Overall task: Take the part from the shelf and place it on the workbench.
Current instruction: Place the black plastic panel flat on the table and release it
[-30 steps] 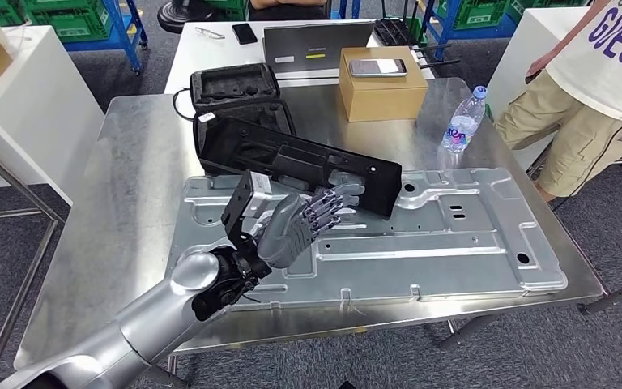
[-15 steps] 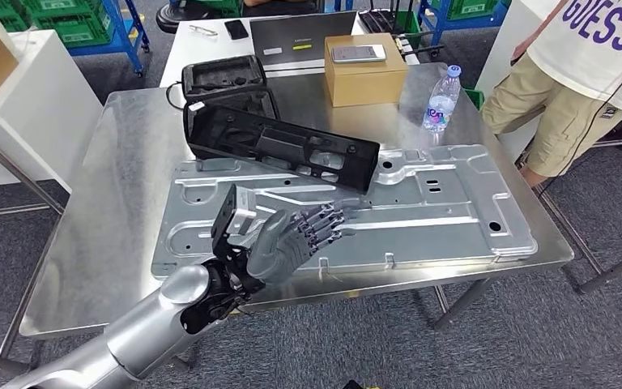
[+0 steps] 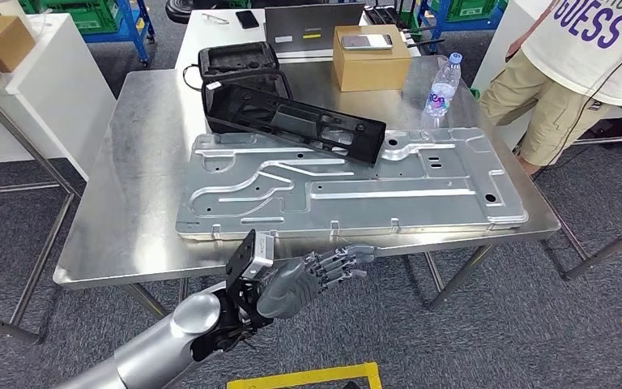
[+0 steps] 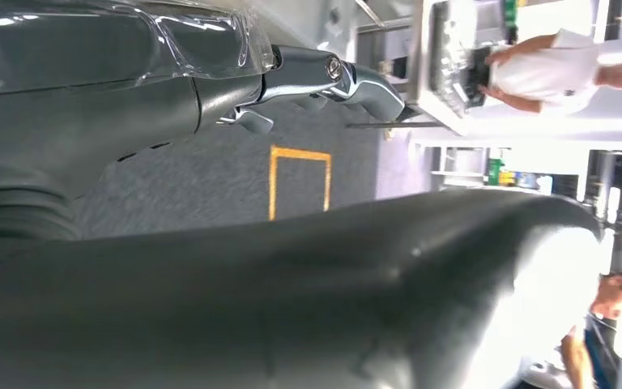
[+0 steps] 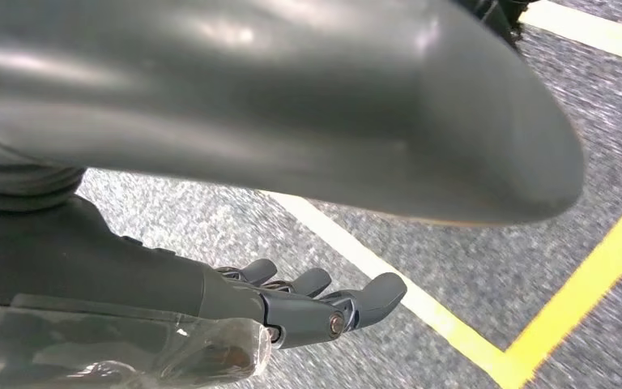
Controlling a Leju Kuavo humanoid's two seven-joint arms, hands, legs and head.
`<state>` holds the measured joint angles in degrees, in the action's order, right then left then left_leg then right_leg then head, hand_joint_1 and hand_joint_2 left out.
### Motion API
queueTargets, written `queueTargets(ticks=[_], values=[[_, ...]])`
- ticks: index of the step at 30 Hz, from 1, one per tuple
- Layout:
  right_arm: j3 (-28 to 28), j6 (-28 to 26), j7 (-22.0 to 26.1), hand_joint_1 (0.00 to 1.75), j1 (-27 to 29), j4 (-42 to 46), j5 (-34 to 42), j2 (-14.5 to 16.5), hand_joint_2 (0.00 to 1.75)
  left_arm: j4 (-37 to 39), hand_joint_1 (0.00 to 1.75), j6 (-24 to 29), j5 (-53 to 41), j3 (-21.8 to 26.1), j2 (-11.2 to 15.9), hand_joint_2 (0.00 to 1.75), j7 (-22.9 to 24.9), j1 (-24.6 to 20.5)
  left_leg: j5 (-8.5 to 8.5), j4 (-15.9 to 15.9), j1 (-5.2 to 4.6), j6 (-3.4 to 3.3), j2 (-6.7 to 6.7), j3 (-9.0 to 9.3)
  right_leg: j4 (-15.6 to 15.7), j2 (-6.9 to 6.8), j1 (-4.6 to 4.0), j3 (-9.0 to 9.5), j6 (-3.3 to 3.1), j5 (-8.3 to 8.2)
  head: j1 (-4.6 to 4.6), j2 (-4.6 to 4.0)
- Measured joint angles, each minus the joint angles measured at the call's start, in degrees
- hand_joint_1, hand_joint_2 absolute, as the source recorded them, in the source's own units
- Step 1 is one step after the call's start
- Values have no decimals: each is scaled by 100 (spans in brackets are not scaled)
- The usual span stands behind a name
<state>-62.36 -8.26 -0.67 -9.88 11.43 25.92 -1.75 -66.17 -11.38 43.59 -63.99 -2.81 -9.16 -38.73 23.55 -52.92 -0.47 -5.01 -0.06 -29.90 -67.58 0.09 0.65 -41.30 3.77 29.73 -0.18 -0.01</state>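
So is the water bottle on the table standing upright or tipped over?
Upright. The water bottle stands on the table with its cap on top, beside the cardboard box.

floor: grey carpet (image 3: 534, 340), yellow tape line (image 3: 312, 377) near | centre: steel tabletop (image 3: 142, 162) | far: white table (image 3: 210, 36), green crates (image 3: 97, 14) | left: white cabinet (image 3: 48, 89) | right: person (image 3: 591, 73) standing

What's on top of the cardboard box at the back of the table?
A phone lies flat on the cardboard box. Whatever is inside the closed box cannot be seen.
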Motion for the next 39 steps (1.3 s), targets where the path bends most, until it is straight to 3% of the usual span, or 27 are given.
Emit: queueTargets(ticks=[1,2,3,5,7,8,9,11,12,15,16,17,18,20,22,25,27,30,31,32,33,34,36,37,39], values=[[0,0,-2,0,0,0,-10,0,0,60,0,-31,-56,-13,-9,0,-31,79,-70,-2,-3,2,6,-92,-300,0,2,-28,14,65,1,0],[-1,0,-4,0,0,0,-20,1,0,135,0,-68,-110,-26,-24,0,-77,165,-142,-7,-5,7,11,-189,-439,0,4,25,23,-11,1,1],[0,0,-8,0,0,0,-26,1,0,219,0,-103,-156,-44,-45,0,-134,246,-211,-11,-5,17,14,-285,-371,0,6,177,25,-173,1,0],[-1,0,-16,0,-10,0,-41,1,0,374,0,-156,-222,-75,-98,0,-235,362,-334,-28,-10,50,8,-449,295,0,9,770,13,-383,3,0],[1,0,-27,0,-34,0,-57,0,0,512,0,-186,-263,-88,-154,0,-291,407,-424,-57,-25,104,3,-546,1154,5,-16,1379,-35,-247,4,1],[3,-1,-31,0,-45,0,-63,0,0,579,0,-196,-288,-90,-183,0,-302,421,-462,-65,-25,137,7,-567,1405,7,-36,1538,-72,-163,4,1],[6,-1,-37,0,-48,0,-66,-1,0,649,0,-204,-311,-93,-208,0,-309,438,-501,-69,-20,175,12,-579,1524,8,-54,1578,-119,-137,3,1],[15,-2,-51,0,-39,0,-67,-3,0,772,0,-209,-354,-100,-254,0,-316,482,-444,-155,15,242,15,-630,1530,-2,-59,1538,-211,-208,3,1],[20,-2,-57,0,-34,0,-68,-4,0,825,0,-209,-369,-102,-271,0,-319,501,-276,-346,29,273,13,-710,1536,-8,-56,1508,-254,-257,2,1],[28,0,-59,0,-31,0,-72,-7,0,982,0,-209,-402,-112,-317,0,-321,534,454,-1495,53,339,9,-1120,1532,-16,-55,1367,-305,-383,-7,1],[28,-1,-59,0,-28,0,-74,-7,0,1036,0,-210,-408,-120,-331,0,-321,552,556,-1799,56,352,9,-1197,1530,-16,-55,1320,-302,-416,-8,1],[29,-1,-60,0,-25,0,-75,-7,0,1088,0,-214,-415,-131,-348,0,-321,575,550,-1906,58,357,9,-1177,1529,-15,-54,1278,-296,-447,-8,1],[29,-1,-60,0,-22,0,-76,-7,0,1134,0,-218,-422,-140,-365,0,-321,595,454,-1770,60,352,9,-1035,1527,-14,-54,1244,-287,-471,-9,1],[29,-2,-59,0,-21,0,-80,-4,0,1221,0,-225,-451,-157,-414,0,-330,609,188,-949,55,311,9,-476,1524,-14,-56,1203,-260,-503,-9,1],[31,-2,-57,0,-29,0,-84,0,0,1312,0,-223,-531,-171,-472,0,-367,609,66,-223,28,251,7,-36,1519,-17,-71,1177,-220,-526,-7,1],[35,-1,-56,0,-36,0,-85,2,0,1494,0,-201,-679,-187,-539,0,-456,639,51,-25,18,185,6,31,1499,-16,-73,1142,-144,-550,-2,1],[36,0,-56,0,-35,0,-90,1,0,1618,0,-156,-763,-189,-589,0,-521,661,18,5,38,127,6,23,1294,-13,-59,1045,-88,-402,4,1],[38,0,-58,0,-21,0,-115,0,0,1830,0,-57,-891,-192,-648,0,-604,717,-7,13,33,76,14,-1,164,-12,-33,527,-15,155,21,1],[38,0,-59,0,-9,0,-123,0,0,1906,0,-32,-928,-193,-656,0,-630,749,-10,11,27,72,16,-7,-186,-13,-24,363,3,264,22,1],[38,0,-61,0,3,0,-127,0,0,1978,0,-12,-963,-193,-664,0,-655,782,-11,8,23,71,15,-9,-333,-13,-14,293,15,260,22,1],[38,0,-63,0,10,0,-130,0,0,2051,0,7,-1001,-193,-676,0,-674,807,-11,3,22,72,12,-8,-228,-13,-3,346,21,140,22,1],[39,0,-65,0,11,0,-132,-1,0,2118,0,24,-1035,-193,-693,0,-688,821,-9,-6,25,75,5,-6,88,-13,8,499,25,-55,22,1],[46,-1,-65,0,2,0,-135,-1,0,2252,0,59,-1104,-191,-742,0,-698,829,6,-41,15,100,-8,-18,941,-11,20,902,24,-418,24,1],[53,-1,-65,0,-4,0,-136,-1,0,2315,0,76,-1135,-190,-764,0,-702,832,9,-60,2,124,-12,-40,1214,-8,17,1019,8,-500,23,1],[71,-1,-66,0,-5,0,-137,-1,0,2442,0,109,-1193,-188,-800,0,-716,858,4,-88,-19,171,-12,-92,1377,-1,-2,1062,-42,-510,20,1]])
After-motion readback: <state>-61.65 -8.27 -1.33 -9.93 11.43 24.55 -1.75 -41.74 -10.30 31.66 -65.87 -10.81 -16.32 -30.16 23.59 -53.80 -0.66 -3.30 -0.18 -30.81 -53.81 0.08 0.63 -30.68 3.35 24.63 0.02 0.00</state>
